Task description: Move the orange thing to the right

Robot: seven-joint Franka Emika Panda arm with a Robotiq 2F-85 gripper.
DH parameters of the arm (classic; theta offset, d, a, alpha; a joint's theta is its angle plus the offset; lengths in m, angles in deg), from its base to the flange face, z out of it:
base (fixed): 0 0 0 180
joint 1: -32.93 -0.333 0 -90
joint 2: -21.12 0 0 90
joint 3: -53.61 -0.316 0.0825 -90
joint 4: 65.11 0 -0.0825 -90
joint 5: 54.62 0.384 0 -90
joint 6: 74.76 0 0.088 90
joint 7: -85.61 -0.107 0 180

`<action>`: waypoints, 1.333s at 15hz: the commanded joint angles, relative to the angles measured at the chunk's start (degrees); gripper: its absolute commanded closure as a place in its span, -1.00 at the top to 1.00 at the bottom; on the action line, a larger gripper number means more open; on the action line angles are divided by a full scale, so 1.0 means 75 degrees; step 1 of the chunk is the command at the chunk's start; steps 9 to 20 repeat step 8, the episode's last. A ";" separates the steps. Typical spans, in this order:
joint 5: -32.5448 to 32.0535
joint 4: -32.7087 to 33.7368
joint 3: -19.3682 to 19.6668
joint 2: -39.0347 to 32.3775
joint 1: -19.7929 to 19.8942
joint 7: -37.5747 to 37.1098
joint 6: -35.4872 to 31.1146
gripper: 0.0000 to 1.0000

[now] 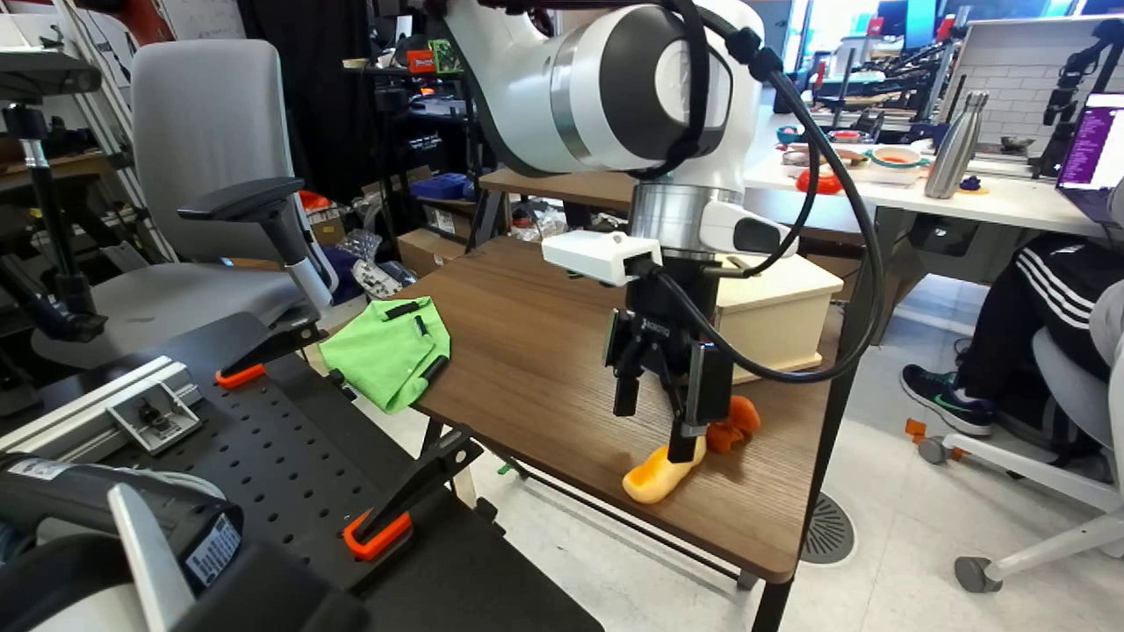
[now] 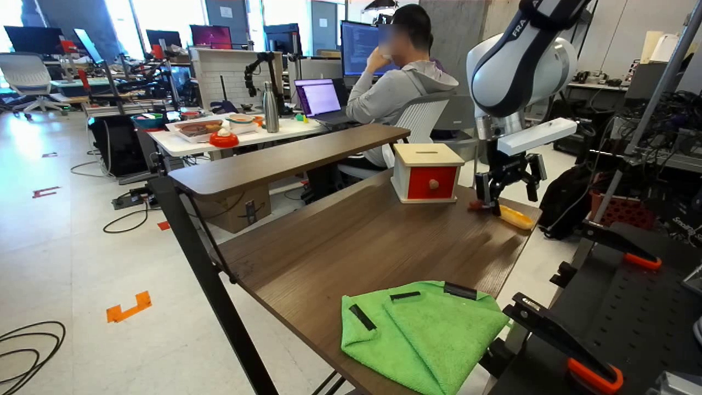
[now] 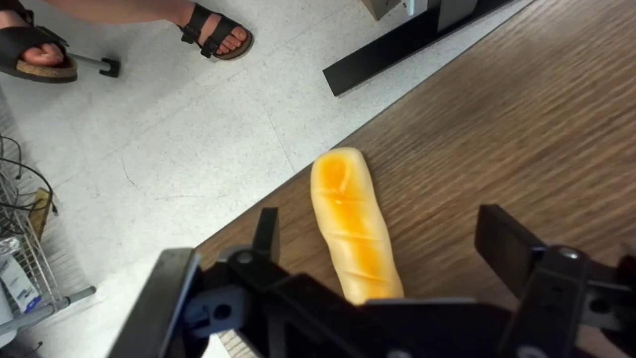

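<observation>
The orange thing, a smooth yellow-orange finger-shaped piece, lies on the brown table near its edge. It shows in both exterior views (image 1: 654,476) (image 2: 516,218) and in the wrist view (image 3: 352,219). My gripper (image 3: 382,223) is open and empty above it. In the wrist view its two fingers stand apart on either side of the piece, nearer to it on the left. The gripper body hides the piece's lower end there. In both exterior views the gripper (image 1: 654,425) (image 2: 514,201) points down over the piece; touching cannot be told.
A red-orange lumpy toy (image 1: 736,423) lies close beside the orange thing. A pale wooden box (image 2: 428,156) with a red drawer stands on the table (image 2: 356,247). A green cloth (image 2: 422,334) lies at the table's other end. A black perforated board (image 1: 290,456) with clamps stands beside the table.
</observation>
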 commanded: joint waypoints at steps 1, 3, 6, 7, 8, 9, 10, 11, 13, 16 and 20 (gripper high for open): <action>-0.0009 -0.1472 -0.0115 0.1437 -0.0070 0.0417 -0.0811 1.00; 0.0097 -0.2017 -0.0274 0.2097 0.0014 0.0710 -0.1230 1.00; 0.0042 -0.1619 -0.0235 0.1832 -0.0045 0.0584 -0.1027 1.00; 0.0061 -0.1843 -0.0282 0.2136 -0.0030 0.0671 -0.1051 1.00; 0.0070 -0.2004 -0.0305 0.2355 -0.0022 0.0714 -0.1052 1.00; 0.0070 -0.2004 -0.0305 0.2355 -0.0022 0.0714 -0.1052 1.00; 0.0070 -0.2004 -0.0305 0.2355 -0.0022 0.0714 -0.1052 1.00; 0.0070 -0.2004 -0.0305 0.2355 -0.0022 0.0714 -0.1052 1.00; 0.0070 -0.2004 -0.0305 0.2355 -0.0022 0.0714 -0.1052 1.00; 0.0070 -0.2004 -0.0305 0.2355 -0.0022 0.0714 -0.1052 1.00; 0.0070 -0.2004 -0.0305 0.2355 -0.0022 0.0714 -0.1052 1.00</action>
